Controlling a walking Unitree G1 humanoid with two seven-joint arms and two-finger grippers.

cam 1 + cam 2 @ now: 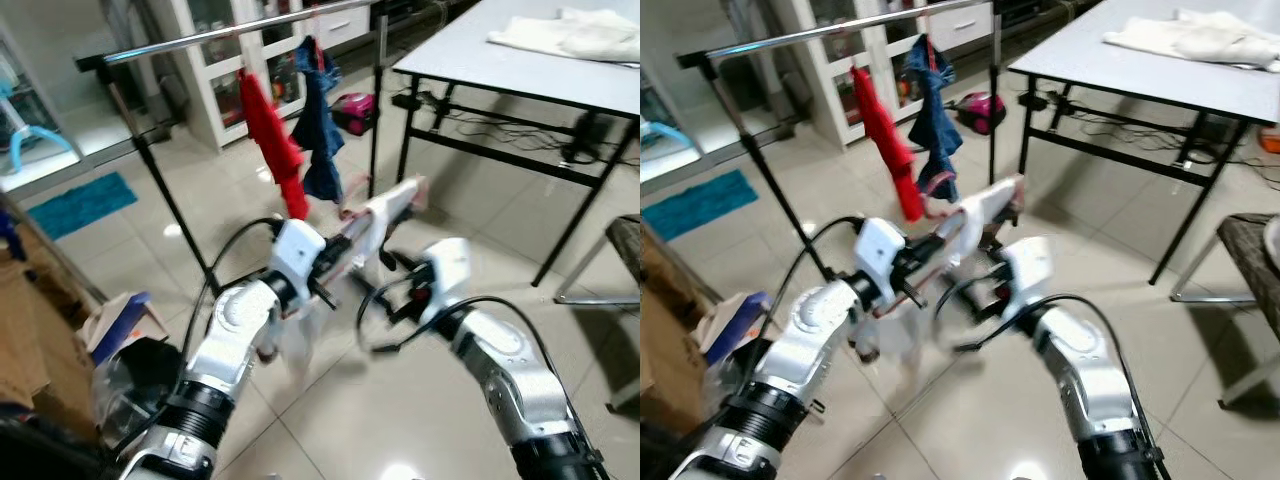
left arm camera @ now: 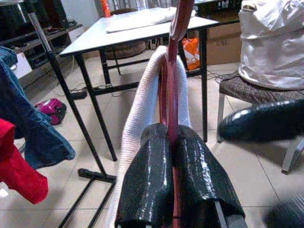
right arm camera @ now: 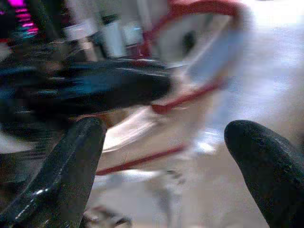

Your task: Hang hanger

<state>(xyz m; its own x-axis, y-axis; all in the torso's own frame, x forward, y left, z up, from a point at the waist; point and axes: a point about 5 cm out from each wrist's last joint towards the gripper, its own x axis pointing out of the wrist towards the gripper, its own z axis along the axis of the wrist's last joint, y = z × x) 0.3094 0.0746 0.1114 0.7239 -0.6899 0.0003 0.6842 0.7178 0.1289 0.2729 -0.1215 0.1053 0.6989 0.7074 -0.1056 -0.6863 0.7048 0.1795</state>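
Left pincer (image 2: pixel 173 190) clamped tight on red hanger (image 2: pixel 172 95) draped with white cloth (image 2: pixel 140 118); right pincer (image 3: pixel 166 137) gaping empty just beside it.

Red garment (image 1: pixel 273 135), jeans (image 1: pixel 318 120); white cloth (image 1: pixel 570 35) on table (image 1: pixel 470 60).

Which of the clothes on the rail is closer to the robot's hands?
The red cloth. It hangs nearer the left gripper than the blue jeans behind it.

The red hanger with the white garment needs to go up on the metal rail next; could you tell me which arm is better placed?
Left, probably: the left gripper is shut on the red hanger; the right gripper is open beside it.
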